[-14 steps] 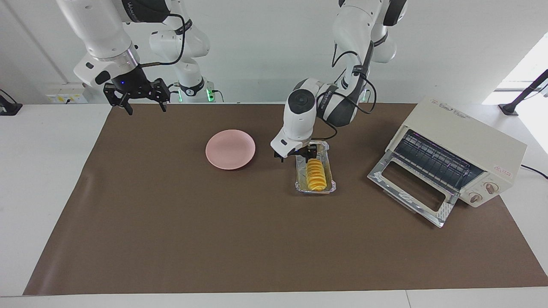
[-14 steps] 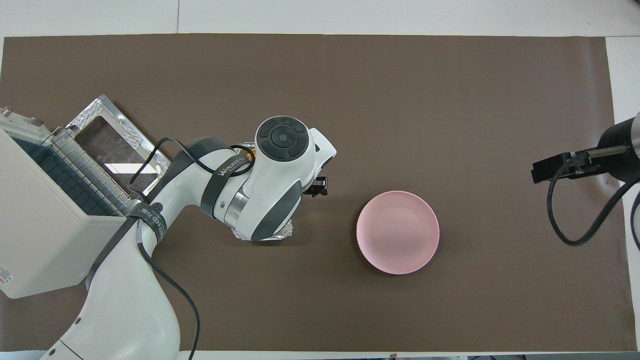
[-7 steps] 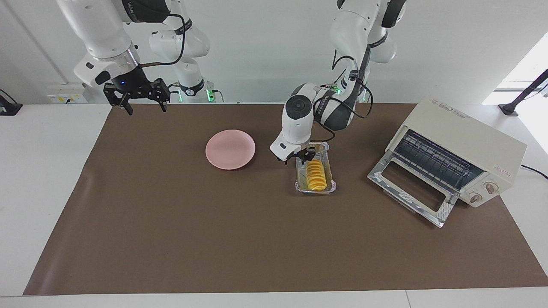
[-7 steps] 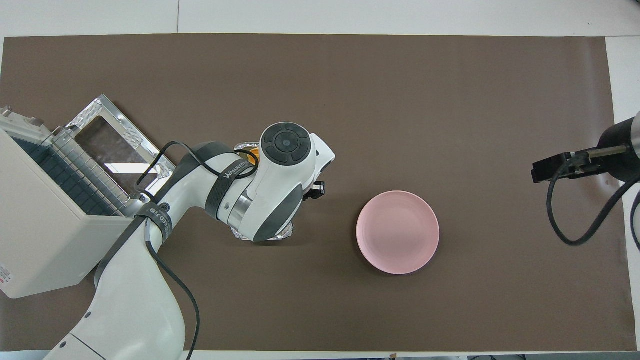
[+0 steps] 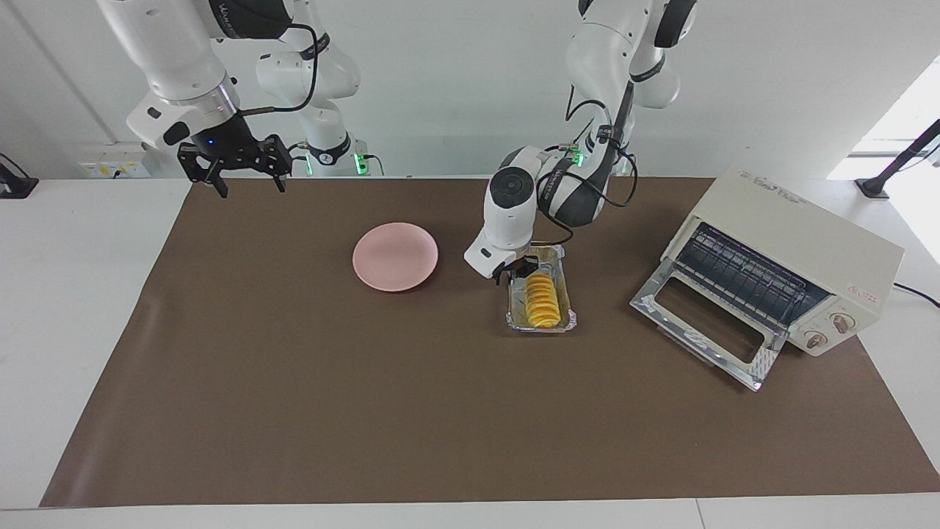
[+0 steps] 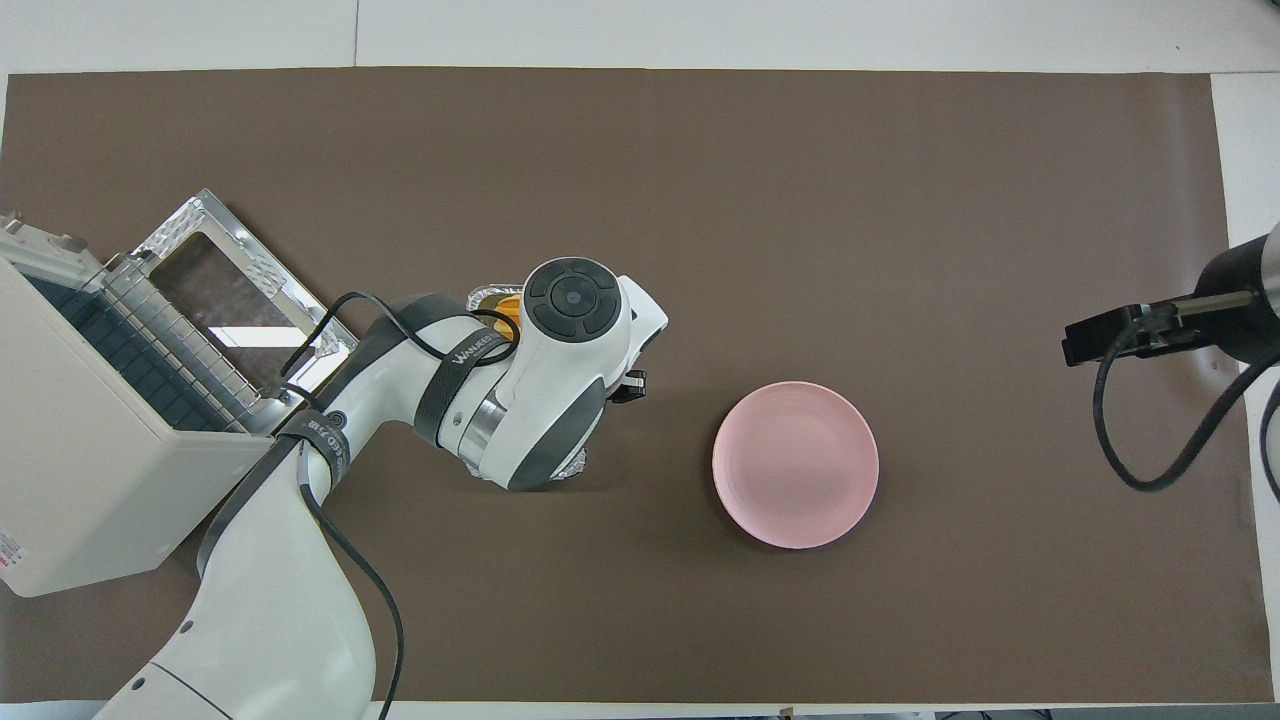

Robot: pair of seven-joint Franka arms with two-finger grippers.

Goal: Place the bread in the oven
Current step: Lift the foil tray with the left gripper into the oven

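The bread (image 5: 543, 301), a ridged golden loaf, lies in a silver foil tray (image 5: 566, 318) mid-table. In the overhead view only a sliver of the bread (image 6: 508, 303) shows past the left arm. The cream oven (image 5: 797, 246) stands at the left arm's end of the table, its glass door (image 5: 705, 323) folded down open and its wire rack showing. It also shows in the overhead view (image 6: 90, 440). My left gripper (image 5: 515, 272) is closing, low over the end of the tray nearest the robots, just at the bread's end. My right gripper (image 5: 246, 175) is open and waits raised over the mat's corner.
A round pink plate (image 5: 395, 256) sits on the brown mat beside the tray, toward the right arm's end; it also shows in the overhead view (image 6: 796, 464). The oven's open door (image 6: 230, 290) juts toward the tray.
The left arm's wrist has drawn back toward the robots and lowered a little, bringing its gripper to the tray's near end. The bread, tray and right arm have not moved.
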